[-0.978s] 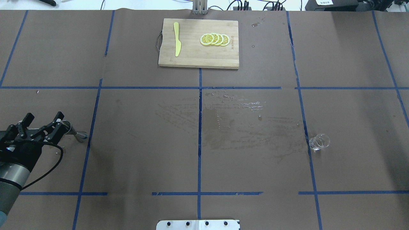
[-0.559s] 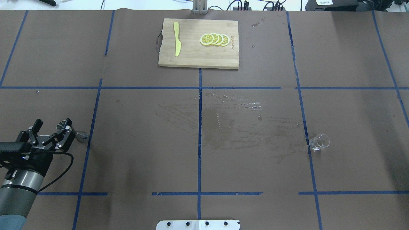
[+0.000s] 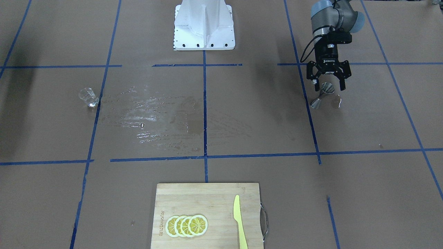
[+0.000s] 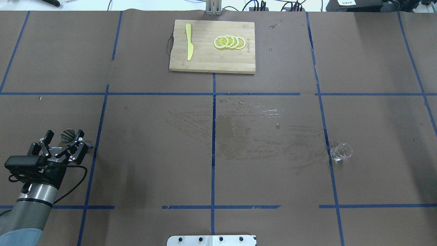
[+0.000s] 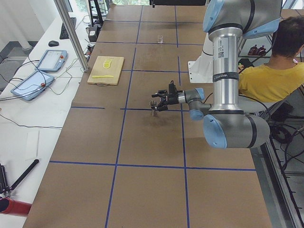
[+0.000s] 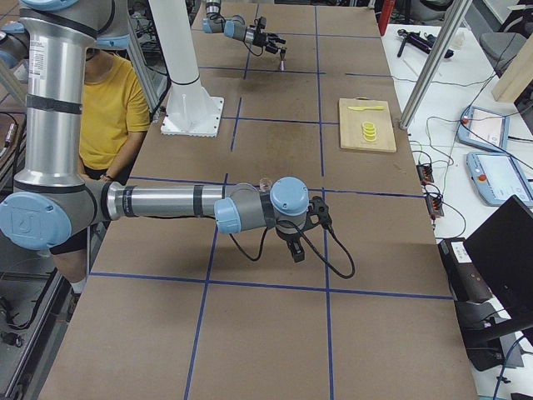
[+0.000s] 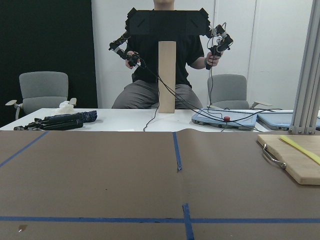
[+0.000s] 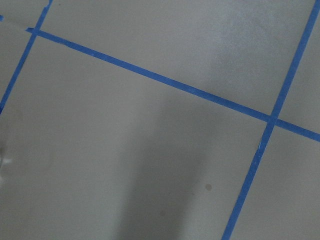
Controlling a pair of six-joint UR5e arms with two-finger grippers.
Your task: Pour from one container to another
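Note:
The steel jigger (image 4: pixel 68 135) stands on the brown table at the near left, also seen in the front view (image 3: pixel 323 94). My left gripper (image 4: pixel 65 134) is open, level with the jigger's upper cup, one finger on each side and not touching it (image 3: pixel 328 87). The clear glass measuring cup (image 4: pixel 340 151) stands alone on the right side by a blue tape line (image 3: pixel 88 97). My right gripper (image 6: pixel 296 247) shows only in the exterior right view, high over the table a short way from the cup; whether it is open or shut I cannot tell.
A wooden cutting board (image 4: pixel 211 61) lies at the far middle with a yellow knife (image 4: pixel 188 44) and lemon slices (image 4: pixel 229 42). A wet smear (image 4: pixel 245 136) marks the table's centre. The robot's base plate (image 4: pixel 211 240) is at the near edge.
My left gripper has come down, still open, so its fingers now straddle the jigger. The glass cup has not moved.

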